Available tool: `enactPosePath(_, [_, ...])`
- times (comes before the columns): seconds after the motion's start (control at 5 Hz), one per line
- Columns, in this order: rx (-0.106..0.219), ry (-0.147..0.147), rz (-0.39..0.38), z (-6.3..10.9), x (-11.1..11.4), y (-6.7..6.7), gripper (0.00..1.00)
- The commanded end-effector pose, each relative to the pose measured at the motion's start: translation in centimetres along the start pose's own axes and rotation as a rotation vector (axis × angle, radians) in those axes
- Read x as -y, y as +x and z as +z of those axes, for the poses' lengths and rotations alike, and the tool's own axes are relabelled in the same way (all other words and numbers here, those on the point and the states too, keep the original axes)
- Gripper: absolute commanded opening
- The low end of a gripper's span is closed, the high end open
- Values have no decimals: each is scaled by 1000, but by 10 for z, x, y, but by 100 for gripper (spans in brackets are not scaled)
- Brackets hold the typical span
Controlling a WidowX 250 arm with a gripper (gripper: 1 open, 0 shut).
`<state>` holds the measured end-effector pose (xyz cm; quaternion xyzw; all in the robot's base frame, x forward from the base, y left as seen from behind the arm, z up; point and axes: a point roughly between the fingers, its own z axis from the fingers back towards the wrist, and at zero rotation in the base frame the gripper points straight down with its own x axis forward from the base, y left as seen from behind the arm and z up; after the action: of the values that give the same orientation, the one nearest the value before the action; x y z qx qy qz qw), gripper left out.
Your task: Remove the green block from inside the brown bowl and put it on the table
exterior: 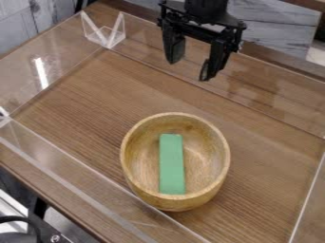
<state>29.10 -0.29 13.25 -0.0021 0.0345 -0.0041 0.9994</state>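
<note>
Your pincer (193, 63) hangs over the far part of the table (95, 102), its jaws spread wide with nothing between them. You have the green block (172, 165) lying lengthwise inside the brown bowl (131, 170), which sits nearer the camera.

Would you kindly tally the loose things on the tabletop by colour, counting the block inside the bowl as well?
Green: 1, the block
Brown: 1, the bowl
Total: 2
</note>
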Motion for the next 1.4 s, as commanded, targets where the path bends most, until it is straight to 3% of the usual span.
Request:
enactPosePath(0.0, [-1, -10, 61, -9, -1, -25, 100])
enactPosePath(0.2, [-27, -25, 170, -37, 4, -73, 100])
enactPosePath(0.4, [22, -43, 221, -61, 20, -106, 100])
enactPosePath(0.6, [44, -50, 229, -56, 24, -105, 100])
enactPosePath(1.2, [44, -71, 280, -72, 27, -91, 100])
